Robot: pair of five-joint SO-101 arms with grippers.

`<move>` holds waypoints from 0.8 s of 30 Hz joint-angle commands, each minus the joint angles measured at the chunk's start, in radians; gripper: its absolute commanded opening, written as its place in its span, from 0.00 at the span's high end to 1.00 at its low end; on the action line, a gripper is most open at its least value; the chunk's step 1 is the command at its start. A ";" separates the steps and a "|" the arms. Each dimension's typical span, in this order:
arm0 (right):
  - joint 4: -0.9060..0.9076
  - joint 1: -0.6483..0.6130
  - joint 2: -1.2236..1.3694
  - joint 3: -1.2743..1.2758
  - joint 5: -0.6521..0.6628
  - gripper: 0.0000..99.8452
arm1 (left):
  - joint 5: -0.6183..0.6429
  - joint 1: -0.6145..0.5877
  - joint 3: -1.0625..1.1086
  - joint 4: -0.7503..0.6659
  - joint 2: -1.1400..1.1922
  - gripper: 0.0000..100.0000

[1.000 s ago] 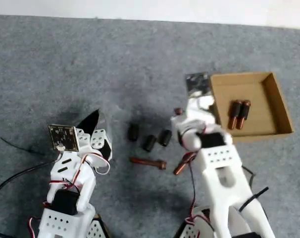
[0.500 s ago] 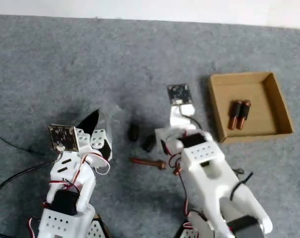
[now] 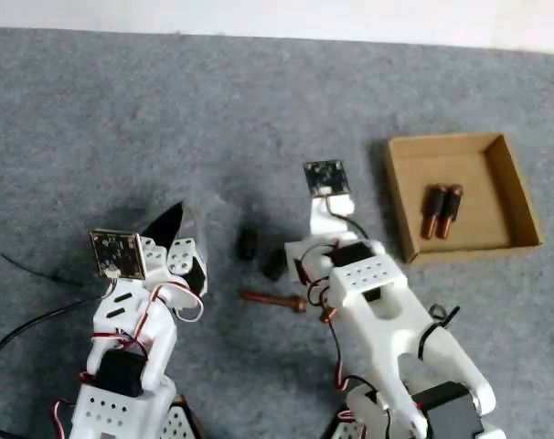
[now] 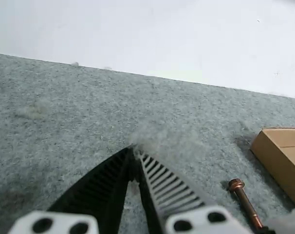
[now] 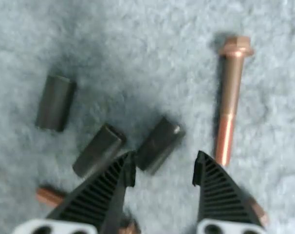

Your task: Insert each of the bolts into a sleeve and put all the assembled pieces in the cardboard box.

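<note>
Status: partly complete. Two assembled pieces (image 3: 440, 212) lie side by side inside the cardboard box (image 3: 510, 183). Three loose sleeves (image 5: 99, 149) lie close together on the grey carpet (image 3: 122, 110), none with a bolt in it. One loose bolt (image 5: 230, 97) lies just beside the sleeves, and a second bolt (image 3: 272, 299) lies near them, between the two arms. Further copper ends at the edge of the right wrist view cannot be counted. The right gripper (image 5: 164, 168) hangs over the sleeves with its jaws apart, holding nothing. The left gripper (image 4: 134, 155) is closed and empty, well apart from the parts. Remaining, by estimate: fit each loose bolt into a sleeve, then transfer the pieces to the box.
</note>
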 commanded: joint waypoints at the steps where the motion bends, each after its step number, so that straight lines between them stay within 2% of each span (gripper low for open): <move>1: -0.058 -0.008 0.021 -0.002 -0.012 0.82 | -0.011 -0.007 0.019 0.000 -0.004 0.99; 11: -0.056 -0.004 0.189 -0.053 -0.012 0.82 | -0.011 -0.007 0.019 0.000 -0.004 0.99; 24: -0.059 -0.004 0.202 -0.104 -0.005 0.82 | -0.011 -0.007 0.019 0.000 -0.004 0.99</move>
